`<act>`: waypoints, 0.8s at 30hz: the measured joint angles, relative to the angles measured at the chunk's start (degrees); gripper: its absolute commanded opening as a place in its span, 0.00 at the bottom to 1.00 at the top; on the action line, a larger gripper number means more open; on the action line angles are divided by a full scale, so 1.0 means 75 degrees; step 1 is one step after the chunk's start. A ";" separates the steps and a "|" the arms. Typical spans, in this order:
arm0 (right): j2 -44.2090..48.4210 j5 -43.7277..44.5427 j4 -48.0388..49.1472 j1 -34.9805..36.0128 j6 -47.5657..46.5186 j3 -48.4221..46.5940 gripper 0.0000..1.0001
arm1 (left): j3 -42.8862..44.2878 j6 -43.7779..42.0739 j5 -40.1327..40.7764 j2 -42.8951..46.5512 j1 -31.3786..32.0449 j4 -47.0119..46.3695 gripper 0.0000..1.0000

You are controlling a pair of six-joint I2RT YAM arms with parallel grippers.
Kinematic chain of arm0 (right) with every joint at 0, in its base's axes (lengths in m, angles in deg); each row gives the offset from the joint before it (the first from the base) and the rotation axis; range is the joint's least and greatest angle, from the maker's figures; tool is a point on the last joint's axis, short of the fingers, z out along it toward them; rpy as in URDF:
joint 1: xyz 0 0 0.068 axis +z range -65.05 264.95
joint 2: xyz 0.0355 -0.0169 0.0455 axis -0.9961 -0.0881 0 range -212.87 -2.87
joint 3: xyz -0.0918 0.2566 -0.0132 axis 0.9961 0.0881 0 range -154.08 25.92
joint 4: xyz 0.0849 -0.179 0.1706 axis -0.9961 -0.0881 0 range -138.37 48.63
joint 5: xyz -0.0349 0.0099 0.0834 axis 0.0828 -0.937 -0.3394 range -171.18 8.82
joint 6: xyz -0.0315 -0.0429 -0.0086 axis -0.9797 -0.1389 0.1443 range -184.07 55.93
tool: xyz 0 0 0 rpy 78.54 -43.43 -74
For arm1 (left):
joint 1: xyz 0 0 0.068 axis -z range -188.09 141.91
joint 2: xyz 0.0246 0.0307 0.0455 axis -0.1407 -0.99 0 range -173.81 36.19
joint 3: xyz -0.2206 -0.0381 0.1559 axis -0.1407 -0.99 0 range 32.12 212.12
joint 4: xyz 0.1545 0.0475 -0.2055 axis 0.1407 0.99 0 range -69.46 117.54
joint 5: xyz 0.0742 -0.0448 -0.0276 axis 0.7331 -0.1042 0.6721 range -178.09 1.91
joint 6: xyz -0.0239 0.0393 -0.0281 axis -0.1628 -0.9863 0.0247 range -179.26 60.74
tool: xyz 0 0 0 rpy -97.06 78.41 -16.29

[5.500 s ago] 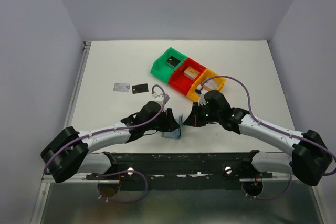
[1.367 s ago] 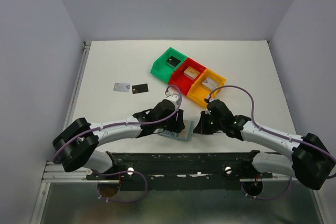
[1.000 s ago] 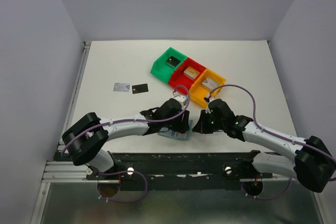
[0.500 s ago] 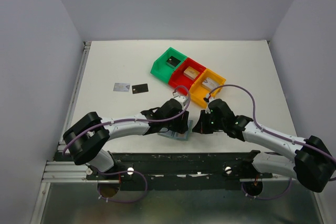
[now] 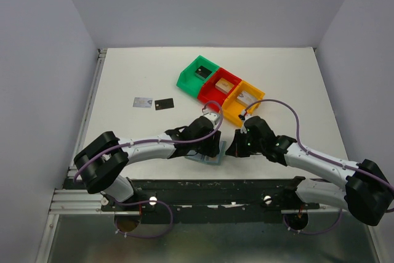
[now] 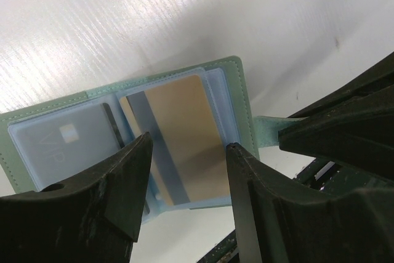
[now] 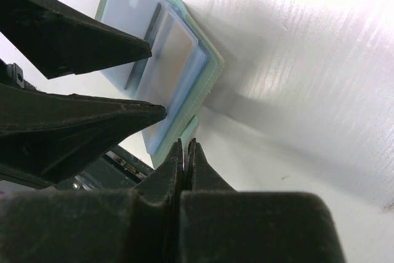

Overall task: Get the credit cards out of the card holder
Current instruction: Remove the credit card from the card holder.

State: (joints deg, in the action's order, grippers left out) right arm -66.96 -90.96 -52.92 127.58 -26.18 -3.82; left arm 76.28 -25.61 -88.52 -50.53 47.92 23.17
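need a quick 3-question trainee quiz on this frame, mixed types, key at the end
1. True or false: the left hand is clamped shut on the tan-gold card.
2. What does the right hand pinch? A: the card holder, by its tab. B: a loose card. C: nothing.
3. Fill in: ___ cards lie loose on the table.
Key: 1 false, its fingers stand open over that card. 2 A. 3 two, the silver card and the black card.

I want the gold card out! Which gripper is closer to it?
Left. The left gripper hangs open right over the gold card, straddling it. The right gripper is off to the side, shut on the card holder at its edge strap.
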 measured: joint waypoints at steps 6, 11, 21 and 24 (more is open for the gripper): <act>0.0000 -0.0052 0.0009 0.0000 0.0000 -0.0026 0.00 | 0.0000 0.0000 0.0000 -0.0067 0.0003 -0.0012 0.64; -0.0003 -0.0111 0.0029 0.0000 0.0003 -0.0029 0.00 | 0.0009 -0.0003 0.0000 -0.0099 0.0067 -0.0023 0.64; -0.0003 -0.0152 0.0035 0.0000 0.0003 -0.0029 0.00 | 0.0012 0.0003 0.0000 -0.0137 0.0099 -0.0093 0.67; -0.0003 -0.0157 0.0035 0.0000 0.0003 -0.0029 0.00 | 0.0012 0.0017 0.0000 -0.0108 0.0102 -0.0111 0.67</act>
State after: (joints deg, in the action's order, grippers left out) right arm -66.99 -92.14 -52.66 127.58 -26.16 -4.03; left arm 76.37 -25.48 -88.52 -51.34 48.68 22.34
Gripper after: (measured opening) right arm 0.026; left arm 0.666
